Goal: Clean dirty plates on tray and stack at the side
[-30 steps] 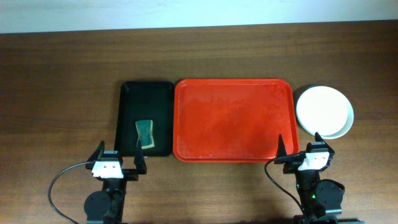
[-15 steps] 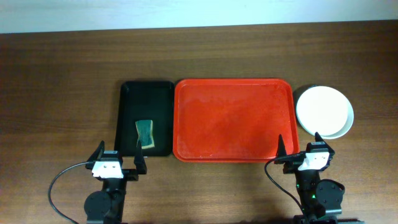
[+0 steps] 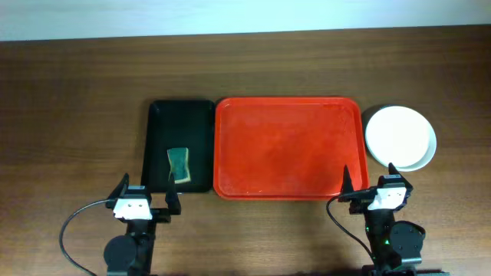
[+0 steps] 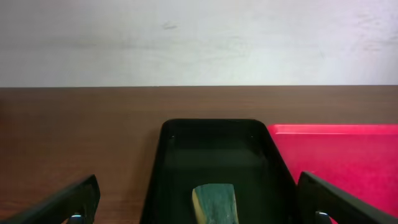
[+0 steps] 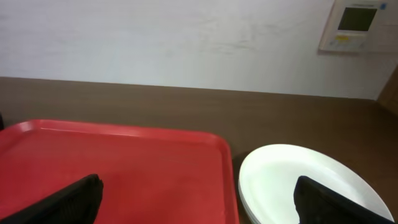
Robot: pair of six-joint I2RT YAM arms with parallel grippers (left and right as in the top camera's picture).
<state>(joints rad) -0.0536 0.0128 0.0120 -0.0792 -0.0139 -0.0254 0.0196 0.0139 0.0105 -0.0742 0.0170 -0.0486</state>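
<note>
The glossy red rectangular plastic tray (image 3: 288, 146), round-cornered, is noted centre-frame, with smooth round stacked plates (image 3: 400, 136) at its right. The left gripper (image 3: 147, 190) and right gripper (image 3: 368, 181) are spread.

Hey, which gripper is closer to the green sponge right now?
Left. The left gripper sits open just in front of the sponge, at the black tray's near edge. The right gripper is open too, far across the red tray, in front of the stacked plates.
</note>
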